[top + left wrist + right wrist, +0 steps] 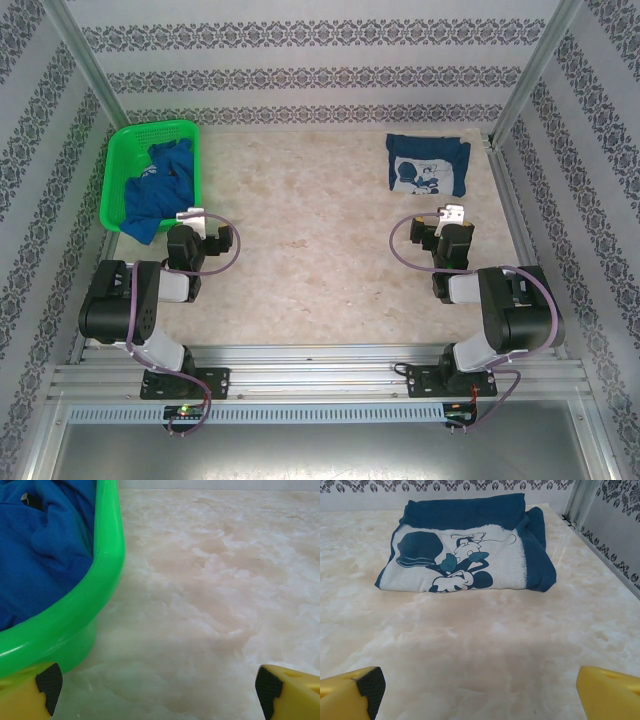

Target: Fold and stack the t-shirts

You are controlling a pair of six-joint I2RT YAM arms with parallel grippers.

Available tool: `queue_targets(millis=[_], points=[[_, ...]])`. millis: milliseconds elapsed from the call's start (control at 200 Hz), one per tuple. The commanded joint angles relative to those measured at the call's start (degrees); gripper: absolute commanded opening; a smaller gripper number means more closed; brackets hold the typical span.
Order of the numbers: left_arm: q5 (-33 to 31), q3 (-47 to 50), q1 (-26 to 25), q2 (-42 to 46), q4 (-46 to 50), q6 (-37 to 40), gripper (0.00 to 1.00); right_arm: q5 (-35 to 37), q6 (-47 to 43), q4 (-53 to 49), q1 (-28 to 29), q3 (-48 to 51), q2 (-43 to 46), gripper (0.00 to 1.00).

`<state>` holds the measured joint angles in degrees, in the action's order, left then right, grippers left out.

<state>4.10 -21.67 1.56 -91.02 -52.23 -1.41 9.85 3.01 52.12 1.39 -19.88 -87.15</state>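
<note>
1. One green basket (114, 185) stands at the far left corner of the table (310, 250). It holds a crumpled heap of blue t-shirts (160, 185); how many, I cannot tell.
2. The left hand (191, 214) hovers just beside the basket's near corner, fingers spread wide, empty.
3. One folded t-shirt (428, 166) lies print-up at the far right.
4. The right hand (453, 213) points at it from nearby, likewise released and empty.

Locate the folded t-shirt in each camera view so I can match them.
Top external: folded t-shirt at the far right of the marbled tabletop, print up.
Right wrist: folded t-shirt at upper centre, print facing the camera.
Left wrist: faces the green basket at the left edge.
Shared landmark: the marbled tabletop.
</note>
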Motion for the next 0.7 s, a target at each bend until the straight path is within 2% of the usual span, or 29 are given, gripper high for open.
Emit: queue_targets(millis=[0, 350, 390, 440, 470, 520, 555, 610, 694], points=[[0.91, -1.27, -0.33, 0.22, 0.28, 1.50, 1.00, 0.53, 0.25, 1.32, 0.61, -1.13, 0.48, 0.98], [-0.11, -1.18, -0.33, 0.43, -0.12, 1.49, 1.00, 1.40, 0.39, 2.18, 0.66, -1.26, 0.79, 0.98], [-0.52, -1.62, -0.33, 2.35, 1.85, 1.29, 1.00, 0.83, -0.73, -0.20, 1.21, -1.79, 2.80, 0.98], [-1.92, -3.77, -0.58, 7.56, 9.38, 1.33, 1.00, 5.96, -2.68, -8.27, 4.18, -4.64, 6.83, 0.98], [-3.86, -5.75, -0.96, 10.99, 16.15, 0.99, 1.00, 9.30, -2.63, -20.16, 6.08, -8.88, 10.73, 0.98], [-7.70, -10.37, -1.08, 16.91, 26.85, -2.43, 1.00, 10.10, -0.13, -36.13, 6.89, -15.70, 15.40, 0.98], [-9.14, -15.43, -1.12, 20.07, 35.86, -5.30, 1.00, 10.65, 3.44, -43.36, 7.13, -19.37, 17.65, 0.98], [-8.61, -24.98, -1.12, 22.24, 49.84, -8.27, 1.00, 6.49, 6.16, -52.38, 7.13, -24.87, 20.65, 0.98], [-6.50, -39.76, -1.12, 20.79, 67.02, -13.06, 1.00, -2.27, 9.51, -63.31, 7.22, -32.68, 23.47, 0.98]])
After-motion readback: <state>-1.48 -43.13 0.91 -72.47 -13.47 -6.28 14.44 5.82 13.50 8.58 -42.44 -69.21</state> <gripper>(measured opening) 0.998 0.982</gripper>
